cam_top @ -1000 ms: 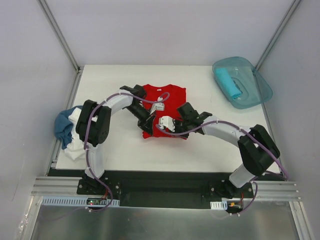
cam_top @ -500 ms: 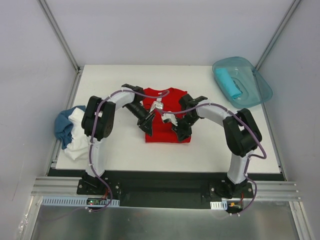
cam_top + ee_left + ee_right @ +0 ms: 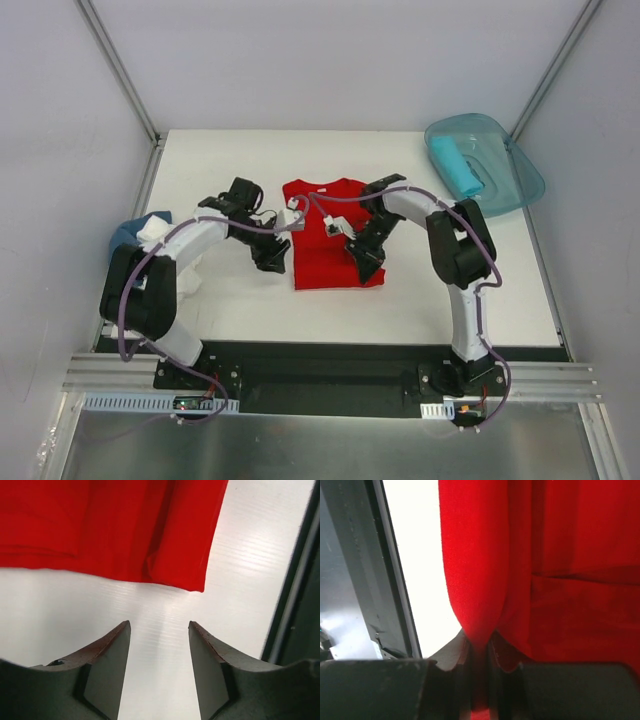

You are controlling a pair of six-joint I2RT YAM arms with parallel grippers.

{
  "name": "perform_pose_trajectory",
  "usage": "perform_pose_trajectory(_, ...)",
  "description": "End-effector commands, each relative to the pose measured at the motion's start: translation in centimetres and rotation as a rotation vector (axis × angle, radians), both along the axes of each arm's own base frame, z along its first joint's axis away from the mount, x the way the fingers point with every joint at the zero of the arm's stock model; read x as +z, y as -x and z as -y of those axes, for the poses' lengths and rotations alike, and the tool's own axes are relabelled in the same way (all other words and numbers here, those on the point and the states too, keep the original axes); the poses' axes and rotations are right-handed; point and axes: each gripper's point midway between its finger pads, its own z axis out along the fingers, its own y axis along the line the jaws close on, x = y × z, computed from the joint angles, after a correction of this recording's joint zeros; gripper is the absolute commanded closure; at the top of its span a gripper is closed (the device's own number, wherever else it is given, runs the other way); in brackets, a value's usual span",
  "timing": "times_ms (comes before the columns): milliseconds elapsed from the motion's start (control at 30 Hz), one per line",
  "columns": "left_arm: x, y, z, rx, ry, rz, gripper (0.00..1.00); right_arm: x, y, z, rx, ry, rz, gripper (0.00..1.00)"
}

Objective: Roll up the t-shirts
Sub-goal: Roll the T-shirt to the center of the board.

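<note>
One red t-shirt lies folded into a tidy rectangle at the middle of the desk. The right pincer is clenched on a fold of its near hem, toward the right corner; the left pincer hangs released, nothing between its jaws, just off the near left corner. To roll well, I judge the left should take its corner level with the right, so both turn the near hem evenly toward the far end.
</note>
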Motion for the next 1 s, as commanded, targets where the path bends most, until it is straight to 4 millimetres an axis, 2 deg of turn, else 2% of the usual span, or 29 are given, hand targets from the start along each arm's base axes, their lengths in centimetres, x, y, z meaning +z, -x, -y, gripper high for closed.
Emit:
perform_pose_trajectory(0, 1.3, -2.1, 1.1, -0.071, -0.041, 0.363, 0.5, 1.9, 0.3, -0.7, -0.015, -0.021, -0.121, 0.93)
perform_pose_trajectory(33, 0.4, -1.2, 1.0, -0.094, -0.05, 0.386, 0.49, 1.8, 0.1, -0.7, -0.031, -0.013, -0.143, 0.93)
perform_pose_trajectory(67, 1.2, -0.6, 2.1, -0.134, -0.034, 0.448, 0.49, 1.8, 0.1, -0.8, -0.056, 0.0, -0.192, 0.93)
perform_pose_trajectory(100, 1.4, -1.0, 2.4, -0.146, -0.037, 0.512, 0.49, 2.1, -0.5, -1.2, -0.061, -0.012, -0.192, 0.93)
perform_pose_trajectory(133, 0.5, 0.1, 2.6, -0.187, -0.045, 0.527, 0.48, 2.3, -0.7, -1.4, -0.062, -0.011, -0.207, 0.93)
perform_pose_trajectory(200, 0.7, 0.9, 3.5, -0.233, -0.04, 0.601, 0.48, 2.3, -0.9, -1.5, -0.071, 0.014, -0.26, 0.93)
perform_pose_trajectory(367, 0.0, 1.8, 4.8, -0.304, -0.027, 0.69, 0.47, 2.2, -0.3, -1.5, -0.091, 0.05, -0.373, 0.93)
perform_pose_trajectory(633, -1.5, 0.7, 5.2, -0.351, -0.083, 0.775, 0.47, 1.6, 0.0, -1.2, -0.103, 0.08, -0.452, 0.93)
perform_pose_trajectory(967, -6.0, 0.1, 4.4, -0.474, -0.199, 0.733, 0.48, 0.8, -0.7, -1.2, -0.141, 0.111, -0.476, 0.9)
